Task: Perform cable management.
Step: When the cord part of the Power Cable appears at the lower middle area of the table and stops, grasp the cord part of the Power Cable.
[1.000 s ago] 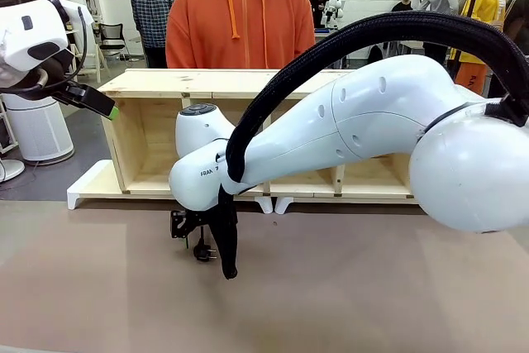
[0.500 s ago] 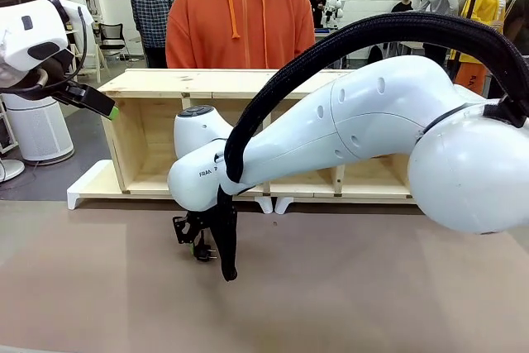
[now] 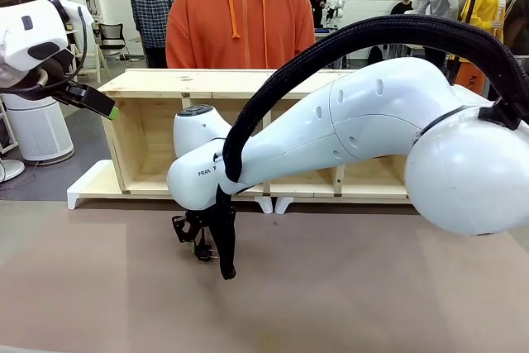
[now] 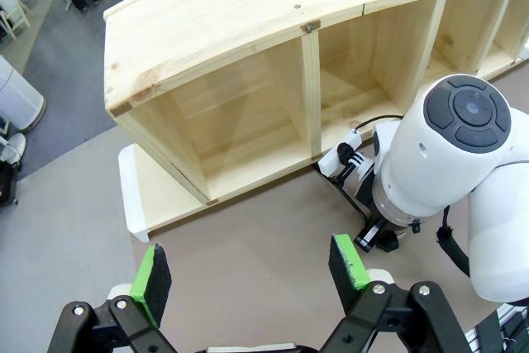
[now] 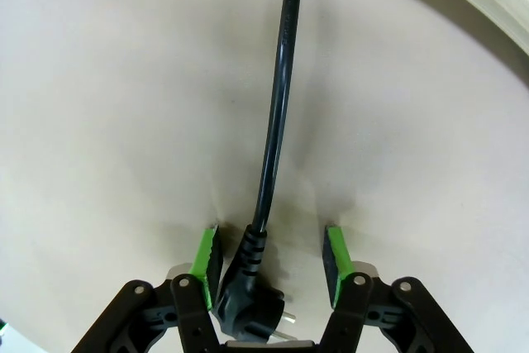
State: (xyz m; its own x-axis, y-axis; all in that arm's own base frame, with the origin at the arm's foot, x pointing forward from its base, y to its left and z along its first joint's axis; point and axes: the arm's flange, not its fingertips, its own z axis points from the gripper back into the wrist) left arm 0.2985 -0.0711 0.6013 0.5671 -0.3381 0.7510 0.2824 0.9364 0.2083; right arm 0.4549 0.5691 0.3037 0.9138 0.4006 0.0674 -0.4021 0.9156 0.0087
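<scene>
The cable [image 5: 277, 113] is a thin black cord lying on the brown table, and it ends in a black plug [image 5: 246, 287]. My right gripper [image 5: 271, 258] points down at the table and straddles that plug. Its left green pad is right against the plug and the right one stands a little off it, so the jaws are open and narrow. In the front view the right gripper [image 3: 197, 239] hangs just in front of the wooden shelf [image 3: 157, 84]. My left gripper [image 4: 248, 269] is open and holds nothing, raised at the left [image 3: 97, 102]. From there the cable [image 4: 340, 190] runs out of the shelf's base.
The long wooden shelf [image 4: 248, 14] lies on its side on white supports [image 3: 87, 183], with open compartments facing me. A person in an orange hoodie [image 3: 240, 18] stands behind it. My right arm's white body [image 3: 372, 121] and its braided hose span the table's middle.
The right gripper's jaws have narrowed around the plug and the hand has shifted slightly. The left arm has not moved.
</scene>
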